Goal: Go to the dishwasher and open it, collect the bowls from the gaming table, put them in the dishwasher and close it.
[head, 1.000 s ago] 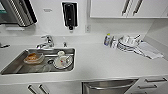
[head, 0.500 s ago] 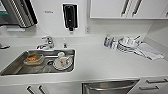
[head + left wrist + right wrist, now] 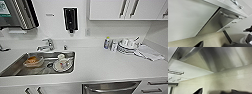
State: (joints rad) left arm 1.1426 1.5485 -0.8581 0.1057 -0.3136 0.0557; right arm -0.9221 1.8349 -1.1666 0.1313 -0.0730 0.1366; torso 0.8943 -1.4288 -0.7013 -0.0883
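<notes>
The dishwasher (image 3: 111,87) is seen at the lower edge of the head view, set under the white desk (image 3: 100,63) to the right of the sink (image 3: 37,63), its steel front facing the robot and its long bar handle (image 3: 112,89) running level along the cabinet line. In the sink, dishes (image 3: 61,64) are piled, and further crockery (image 3: 126,45) is stacked on the desk near the wall. The steel front and handle are viewed from low down by both wrist cameras (image 3: 228,15) (image 3: 189,54); whether either gripper is released or clenched cannot be told.
</notes>
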